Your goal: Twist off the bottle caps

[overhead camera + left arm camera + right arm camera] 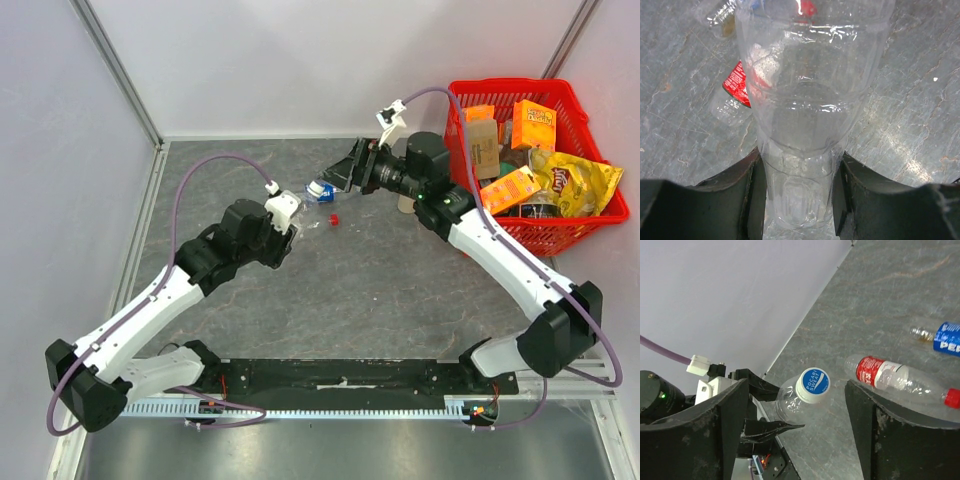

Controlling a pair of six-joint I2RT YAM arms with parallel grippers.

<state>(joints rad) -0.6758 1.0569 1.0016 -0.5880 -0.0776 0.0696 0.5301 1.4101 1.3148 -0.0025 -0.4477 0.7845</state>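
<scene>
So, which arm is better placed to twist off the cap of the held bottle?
The right arm: its jaws stand open either side of the blue-topped cap, ready to close. The left arm has jaws shut on the clear bottle, bracing it.

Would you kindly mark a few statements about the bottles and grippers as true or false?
1. The left gripper holds the unlabelled clear bottle. True.
2. The right gripper is clamped on that bottle's blue-topped cap. False: its jaws stand open on either side of the cap.
3. The red-labelled bottle stands upright. False: it lies on its side on the table.
4. The red cap is on the red-labelled bottle. True.
</scene>
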